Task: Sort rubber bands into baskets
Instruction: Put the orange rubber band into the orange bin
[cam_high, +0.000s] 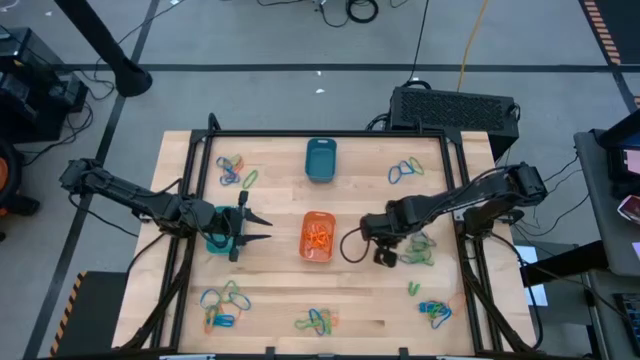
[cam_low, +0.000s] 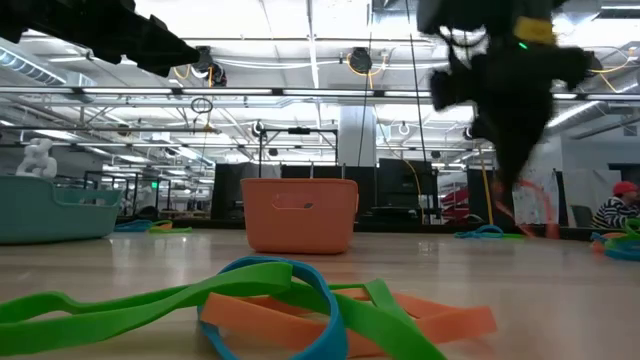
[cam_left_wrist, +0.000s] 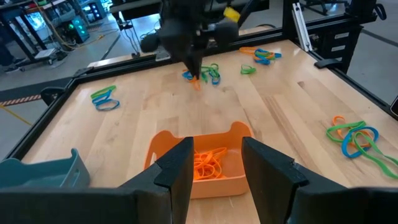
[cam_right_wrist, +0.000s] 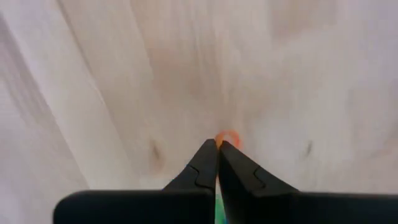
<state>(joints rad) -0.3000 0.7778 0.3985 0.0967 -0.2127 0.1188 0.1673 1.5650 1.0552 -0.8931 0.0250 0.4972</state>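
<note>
The right gripper (cam_right_wrist: 217, 147), pinched shut on what seems an orange rubber band (cam_right_wrist: 228, 137), should be carried level over the orange basket (cam_high: 318, 238) before release.

The left gripper (cam_left_wrist: 214, 163) is held open, empty.

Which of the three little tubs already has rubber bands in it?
The orange tub in the middle of the table: a tangle of orange bands lies inside. The turquoise tub looks empty; the teal one is mostly hidden by the left gripper.
</note>
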